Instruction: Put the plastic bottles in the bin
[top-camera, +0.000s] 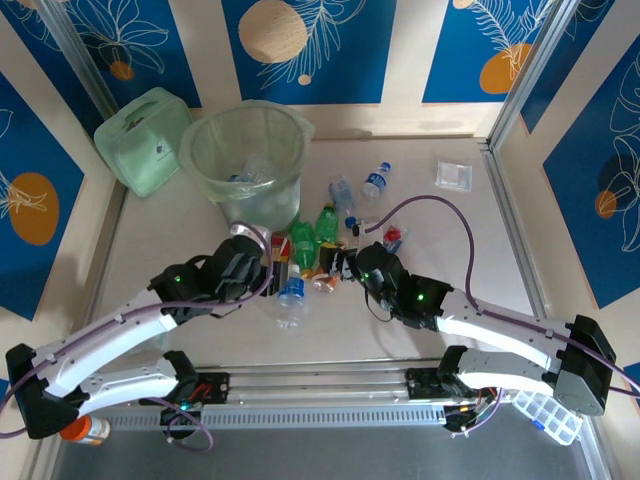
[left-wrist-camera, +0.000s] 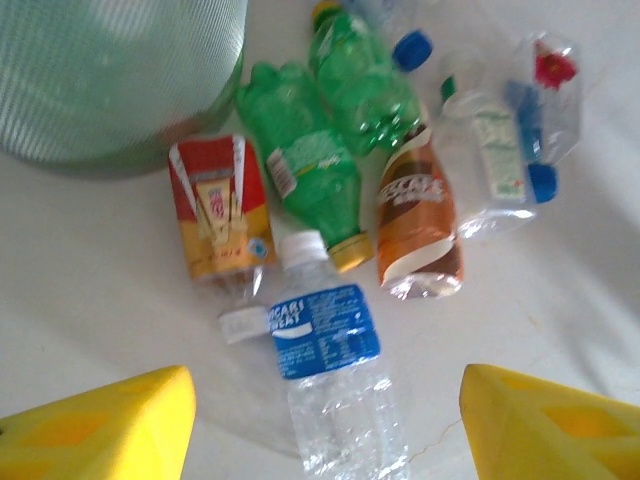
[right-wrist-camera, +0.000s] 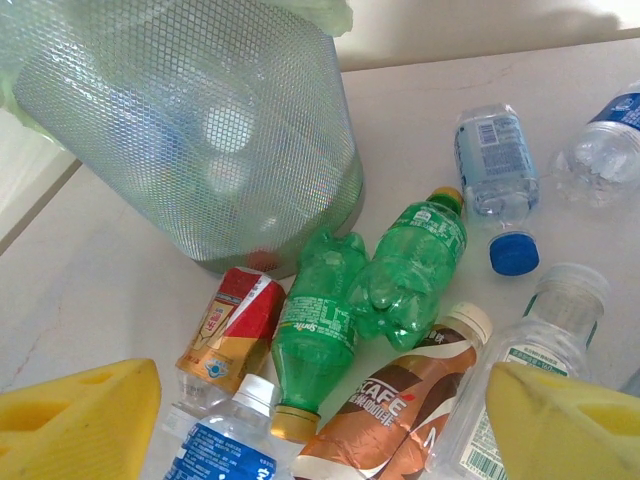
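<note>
A: Which arm takes the next one?
B: My left gripper (left-wrist-camera: 327, 405). Jaws wide, empty. The blue-label bottle (left-wrist-camera: 325, 335) lies lower centre of the frame, between them, long axis top to bottom, cap up.
A: Bin?
B: The bin (left-wrist-camera: 120, 90) is upper left. My right gripper (right-wrist-camera: 322, 395) is wide too, but there that bottle sits off at the lower left.

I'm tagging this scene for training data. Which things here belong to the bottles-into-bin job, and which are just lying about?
Job: bin; two green bottles; blue-labelled water bottle; brown coffee bottle; red-and-yellow bottle; clear bottles farther back.

Lying about: pale green boxy container; small clear square packet; clear compartment box.
</note>
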